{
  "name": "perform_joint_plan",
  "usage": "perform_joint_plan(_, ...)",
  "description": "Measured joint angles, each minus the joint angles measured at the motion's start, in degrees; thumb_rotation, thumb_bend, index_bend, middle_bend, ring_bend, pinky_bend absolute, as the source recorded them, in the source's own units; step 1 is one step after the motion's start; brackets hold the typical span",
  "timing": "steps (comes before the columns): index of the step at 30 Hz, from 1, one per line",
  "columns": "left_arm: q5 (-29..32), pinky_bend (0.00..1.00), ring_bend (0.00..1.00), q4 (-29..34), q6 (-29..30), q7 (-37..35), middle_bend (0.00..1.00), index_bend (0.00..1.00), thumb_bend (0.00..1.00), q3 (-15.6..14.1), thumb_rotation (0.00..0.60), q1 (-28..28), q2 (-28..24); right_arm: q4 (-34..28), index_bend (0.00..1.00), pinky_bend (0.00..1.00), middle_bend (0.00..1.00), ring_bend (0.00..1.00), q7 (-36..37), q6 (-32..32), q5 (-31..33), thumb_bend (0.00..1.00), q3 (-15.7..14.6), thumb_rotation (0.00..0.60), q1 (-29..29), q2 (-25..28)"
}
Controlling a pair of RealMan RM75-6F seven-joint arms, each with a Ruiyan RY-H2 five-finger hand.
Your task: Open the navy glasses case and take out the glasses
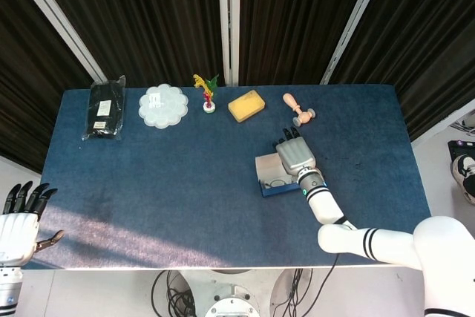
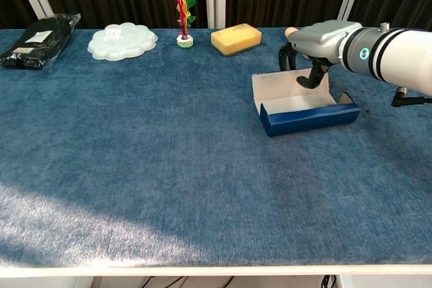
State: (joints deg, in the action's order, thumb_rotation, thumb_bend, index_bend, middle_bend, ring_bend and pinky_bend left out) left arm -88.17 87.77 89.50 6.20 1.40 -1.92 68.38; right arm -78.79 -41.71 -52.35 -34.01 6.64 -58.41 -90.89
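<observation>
The navy glasses case (image 2: 307, 112) lies open on the blue tabletop (image 2: 135, 166), right of centre, with its pale flap standing raised on the twelve o'clock side, so the opening step looks done and the taking-out is now in hand. The right hand (image 2: 312, 44) hangs over the far edge of the flap with fingers curled downward; whether it touches the flap or holds anything cannot be told. In the head view the glasses (image 1: 275, 182) show as thin dark rims in the tray. By judgement, the next move calls for the fingers to dip into the narrow tray and pinch the slim frame without shoving the light case. The case reads as a stiff, box-shaped carton with a matte lining; the tabletop is napped cloth. The left hand (image 1: 18, 217) waits off the seven o'clock corner, empty, fingers apart.
</observation>
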Motion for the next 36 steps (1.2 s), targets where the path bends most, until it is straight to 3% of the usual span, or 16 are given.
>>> perform_joint_plan(2,0.11,0.00,0.00,0.08,0.16,0.01,0.12,0.20,0.00,-0.01,0.600,0.16,-0.06,-0.65,0.00,0.00,0.16,0.01,1.14,-1.38,-2.00,0.24,0.20,0.600,0.56,0.10)
perform_joint_plan(9,0.02,0.00,0.00,0.12,0.26,-0.06,0.12,0.20,0.00,-0.09,0.600,0.28,-0.03,-8.84,0.00,0.00,0.18,0.01,8.02,-6.42,-14.43,0.12,-0.68,0.600,5.15,4.65)
perform_joint_plan(15,-0.06,0.00,0.00,0.16,-0.09,0.05,0.12,0.20,0.00,-0.17,0.600,0.13,0.24,-13.91,0.00,0.00,0.17,0.01,12.14,-7.92,-22.61,0.03,-6.01,0.600,10.86,9.63)
perform_joint_plan(24,-0.49,0.00,0.00,0.82,0.26,0.65,0.12,0.20,0.00,-0.22,0.600,0.16,0.05,-8.75,0.00,0.00,0.03,0.00,13.52,-6.78,-26.67,0.03,-7.32,0.600,13.12,5.77)
perform_joint_plan(36,-0.62,0.00,0.00,1.01,0.80,0.49,0.12,0.20,0.00,-0.39,0.600,0.63,-0.16,-1.61,0.00,0.00,0.01,0.00,11.07,-3.82,-26.79,0.03,-2.92,0.600,11.44,-2.67)
